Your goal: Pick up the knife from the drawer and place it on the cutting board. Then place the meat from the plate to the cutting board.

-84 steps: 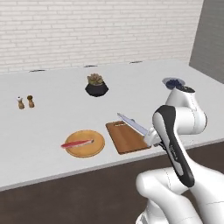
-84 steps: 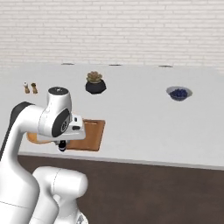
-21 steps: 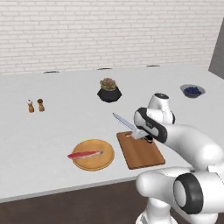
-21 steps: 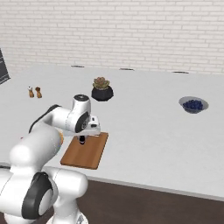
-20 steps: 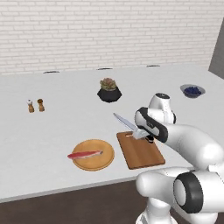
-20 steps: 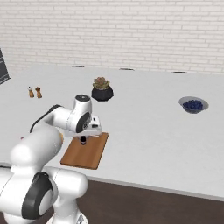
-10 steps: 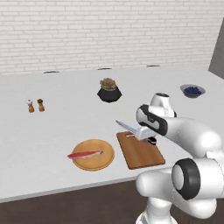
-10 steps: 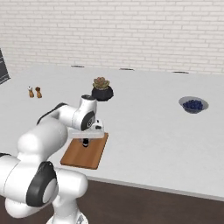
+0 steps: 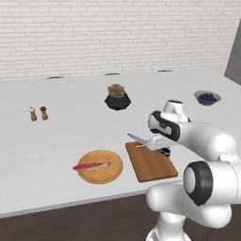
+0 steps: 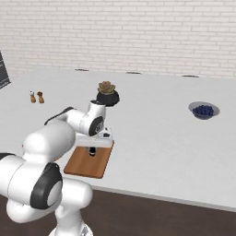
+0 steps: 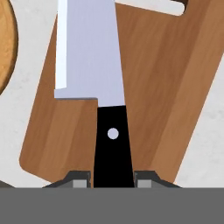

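The hand (image 11: 112, 181), closed on the black handle of the long silver-bladed knife (image 11: 94, 65), holds it directly above the small reddish-brown rectangular wooden cutting board (image 11: 162, 78), so I think it should lower gently until the blade lies flat, then let go.

Bright even rendered light, soft faint shadows, no glare; base views slightly soft.
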You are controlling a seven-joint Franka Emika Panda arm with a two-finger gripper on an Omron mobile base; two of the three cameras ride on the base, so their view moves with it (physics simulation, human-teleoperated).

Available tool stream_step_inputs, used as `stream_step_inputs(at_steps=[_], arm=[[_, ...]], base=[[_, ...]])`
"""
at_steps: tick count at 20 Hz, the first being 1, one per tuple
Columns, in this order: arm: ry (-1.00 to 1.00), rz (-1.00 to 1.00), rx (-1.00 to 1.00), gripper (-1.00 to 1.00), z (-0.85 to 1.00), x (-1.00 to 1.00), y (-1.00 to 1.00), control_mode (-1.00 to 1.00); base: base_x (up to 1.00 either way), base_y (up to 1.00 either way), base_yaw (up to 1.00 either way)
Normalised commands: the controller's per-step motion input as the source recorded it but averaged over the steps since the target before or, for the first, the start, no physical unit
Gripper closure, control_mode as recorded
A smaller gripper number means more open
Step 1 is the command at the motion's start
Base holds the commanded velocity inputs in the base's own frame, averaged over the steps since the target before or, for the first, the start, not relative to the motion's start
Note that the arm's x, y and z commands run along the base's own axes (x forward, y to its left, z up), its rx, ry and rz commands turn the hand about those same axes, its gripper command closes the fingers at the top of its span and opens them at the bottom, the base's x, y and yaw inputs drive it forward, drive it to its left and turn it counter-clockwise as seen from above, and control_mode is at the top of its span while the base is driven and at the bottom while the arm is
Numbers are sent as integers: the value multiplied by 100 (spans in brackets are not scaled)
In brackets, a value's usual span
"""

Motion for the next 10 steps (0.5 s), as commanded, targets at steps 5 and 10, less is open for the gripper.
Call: stream_step_inputs(at_steps=[5, 10], arm=[[0, -3, 0, 100, -24, -3, -9, -100], [0, -3, 0, 100, -28, -3, -4, -100]], base=[[0, 0, 0], [0, 0, 0]])
